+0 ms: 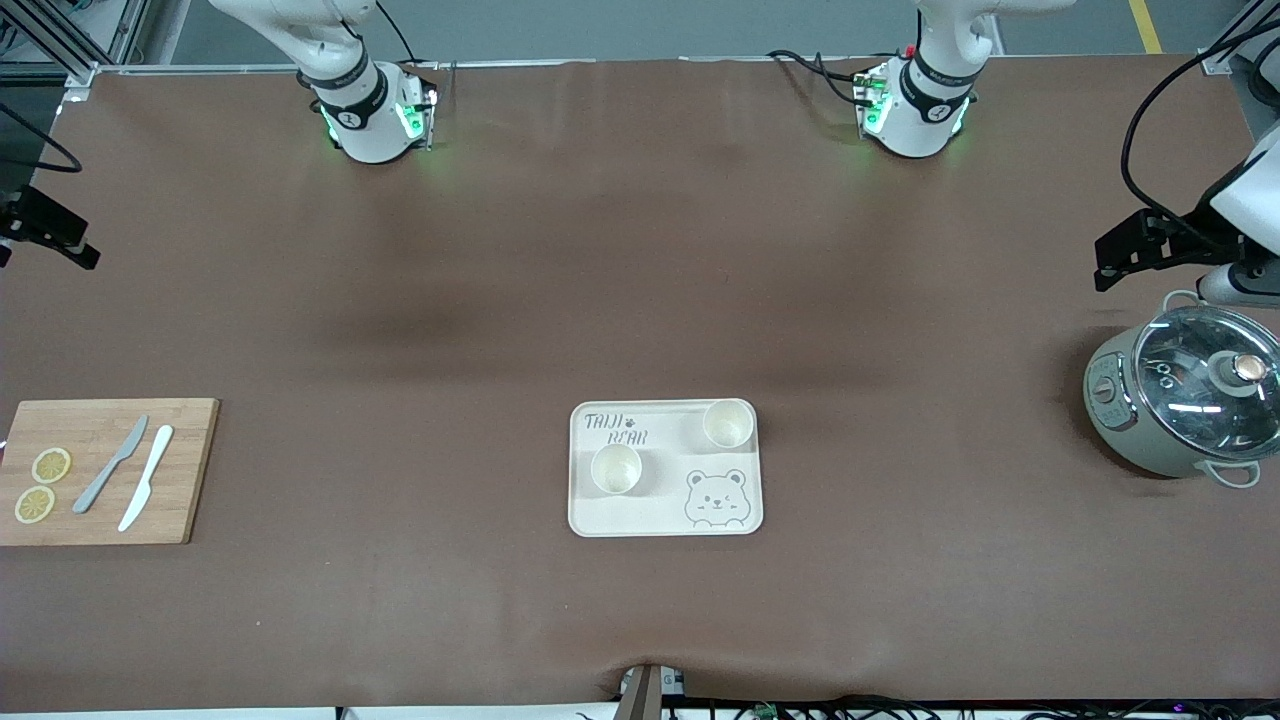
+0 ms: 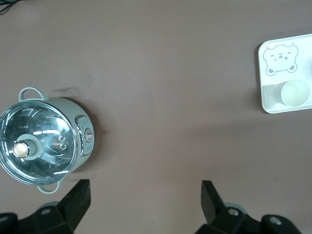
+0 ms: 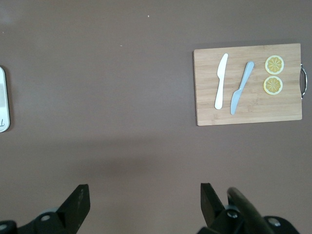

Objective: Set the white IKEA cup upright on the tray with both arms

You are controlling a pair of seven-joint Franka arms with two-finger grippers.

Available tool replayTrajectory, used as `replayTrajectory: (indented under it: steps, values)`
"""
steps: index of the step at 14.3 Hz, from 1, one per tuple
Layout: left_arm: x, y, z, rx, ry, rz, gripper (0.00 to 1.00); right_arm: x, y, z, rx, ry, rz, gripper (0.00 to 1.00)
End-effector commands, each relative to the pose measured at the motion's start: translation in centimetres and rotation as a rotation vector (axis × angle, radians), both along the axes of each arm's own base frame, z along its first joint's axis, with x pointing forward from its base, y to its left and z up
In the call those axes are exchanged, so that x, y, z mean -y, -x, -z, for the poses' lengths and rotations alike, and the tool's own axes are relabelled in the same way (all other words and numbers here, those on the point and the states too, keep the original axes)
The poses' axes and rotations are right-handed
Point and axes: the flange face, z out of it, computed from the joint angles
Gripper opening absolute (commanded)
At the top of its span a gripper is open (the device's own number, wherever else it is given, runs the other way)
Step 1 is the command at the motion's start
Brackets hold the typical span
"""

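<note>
The cream tray (image 1: 660, 505) with the bear drawing lies on the brown table, in its middle and toward the front camera. Two white cups stand upright on it: one (image 1: 615, 469) nearer the front camera, the other (image 1: 727, 423) at the tray's corner nearest the left arm's base. My left gripper (image 1: 1120, 262) is up over the table's left-arm end, beside the pot; in the left wrist view it (image 2: 145, 195) is open and empty, with the tray (image 2: 273, 92) and one cup (image 2: 295, 92) in sight. My right gripper (image 1: 60, 240) is up over the right-arm end; it (image 3: 145, 197) is open and empty.
A grey-green pot with a glass lid (image 1: 1185, 400) stands at the left arm's end, also seen in the left wrist view (image 2: 44, 141). A wooden cutting board (image 1: 180, 470) with two knives and two lemon slices lies at the right arm's end, also in the right wrist view (image 3: 253, 109).
</note>
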Motion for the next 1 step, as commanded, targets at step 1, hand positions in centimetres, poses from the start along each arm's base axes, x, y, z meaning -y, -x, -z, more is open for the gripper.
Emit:
replayTrajectory:
  steps: [1]
  values:
    - [0.01, 0.46, -0.25, -0.013, -0.007, 0.008, 1.00, -0.87, -0.09, -0.96, 0.014, 0.010, 0.016, 1.00]
